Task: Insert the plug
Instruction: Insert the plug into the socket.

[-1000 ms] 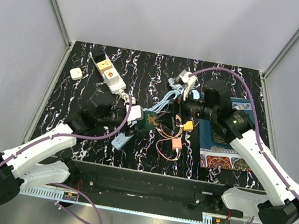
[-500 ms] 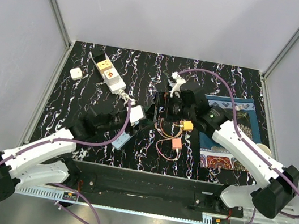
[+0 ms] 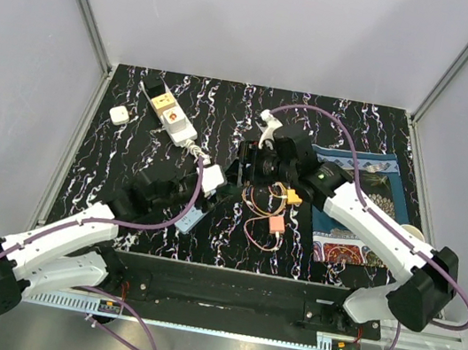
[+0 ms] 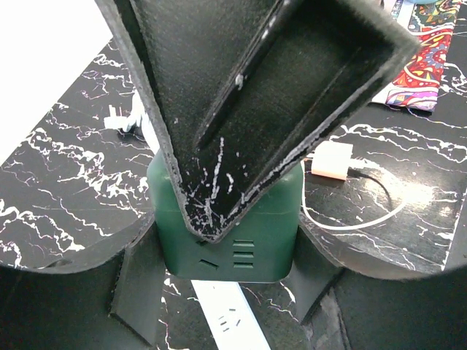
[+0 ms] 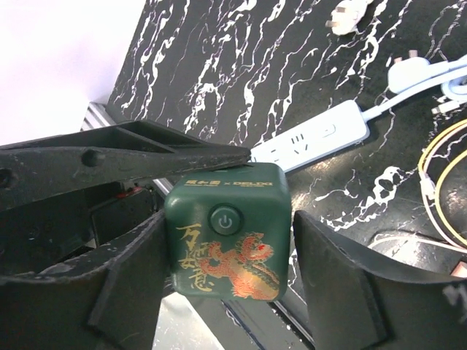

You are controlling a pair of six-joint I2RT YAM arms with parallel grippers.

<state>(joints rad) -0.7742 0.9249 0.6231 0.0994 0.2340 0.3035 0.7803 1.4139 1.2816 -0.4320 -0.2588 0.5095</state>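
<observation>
Holding the green cube [image 5: 219,219] near mid-table, my left gripper [image 4: 228,251] is clamped on two of its sides. My right gripper [image 5: 228,244] straddles the same cube, jaws a little wider than it, with a sliver of gap at one finger. A white power strip [image 4: 228,321] lies just beneath. Loose wires [image 3: 264,220] crowd its right; bare tabletop [image 3: 359,124] stays open toward the far edge.

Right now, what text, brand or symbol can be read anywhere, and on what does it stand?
"DELIXI": gold, along the top of the green cube; the characters before it are too small.
"万": first of the large gold characters lower left on it; the rest are unclear.
Power sign: on its round button.
Markings on the white power strip: too small to read.
</observation>
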